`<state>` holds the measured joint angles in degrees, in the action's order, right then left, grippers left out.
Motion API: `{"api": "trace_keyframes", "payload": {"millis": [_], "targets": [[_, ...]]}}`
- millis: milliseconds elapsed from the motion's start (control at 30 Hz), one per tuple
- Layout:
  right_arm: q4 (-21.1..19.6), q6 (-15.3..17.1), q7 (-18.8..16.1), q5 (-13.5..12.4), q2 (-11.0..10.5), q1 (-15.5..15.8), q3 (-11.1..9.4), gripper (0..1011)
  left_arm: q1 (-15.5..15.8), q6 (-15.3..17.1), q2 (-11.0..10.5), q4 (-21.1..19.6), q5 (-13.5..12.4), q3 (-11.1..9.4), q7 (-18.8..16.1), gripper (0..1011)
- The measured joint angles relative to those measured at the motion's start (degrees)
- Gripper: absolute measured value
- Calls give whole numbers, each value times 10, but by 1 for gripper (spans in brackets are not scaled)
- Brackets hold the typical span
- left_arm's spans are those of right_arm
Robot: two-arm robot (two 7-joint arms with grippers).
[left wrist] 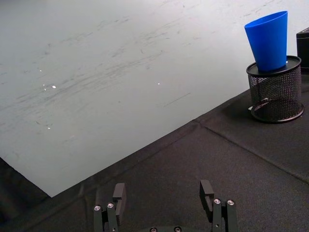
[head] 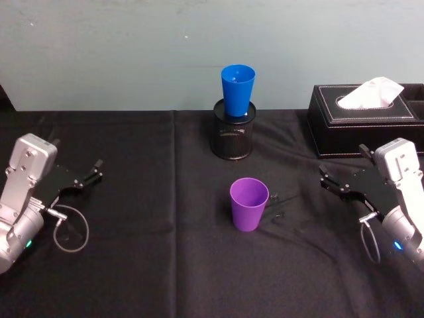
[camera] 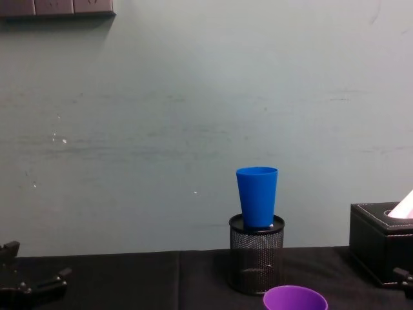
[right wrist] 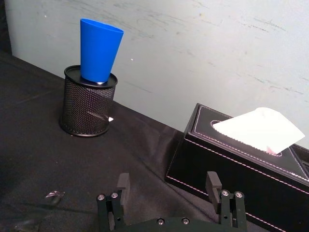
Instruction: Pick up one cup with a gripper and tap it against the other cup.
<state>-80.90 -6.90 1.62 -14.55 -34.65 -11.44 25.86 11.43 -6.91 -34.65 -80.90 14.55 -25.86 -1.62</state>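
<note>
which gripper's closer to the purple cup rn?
Right. The right gripper, open, is a short way off the purple cup's right side; the left gripper, also open, is much farther away on the cup's left.

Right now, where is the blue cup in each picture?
Head view: the blue cup is top centre, sitting in the black mesh holder.
Left wrist view: cup in that picture's upper right corner.
Right wrist view: cup in that picture's upper left.
Chest view: cup just right of centre.
Shared landmark: the holder beneath it.
</note>
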Motion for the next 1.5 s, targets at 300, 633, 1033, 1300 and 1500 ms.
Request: {"api": "trace_keyframes", "payload": {"millis": [300,633,1033,1300,1500], "targets": [[0,0,0,0,0,0,0,1003,0,0,0,0,0,0,0,1000],[0,0,0,0,0,0,0,1003,0,0,0,0,0,0,0,1000],[0,0,0,0,0,0,0,1003,0,0,0,0,0,0,0,1000],[0,0,0,0,0,0,0,1003,0,0,0,0,0,0,0,1000],[0,0,0,0,0,0,0,1003,0,0,0,0,0,0,0,1000]]}}
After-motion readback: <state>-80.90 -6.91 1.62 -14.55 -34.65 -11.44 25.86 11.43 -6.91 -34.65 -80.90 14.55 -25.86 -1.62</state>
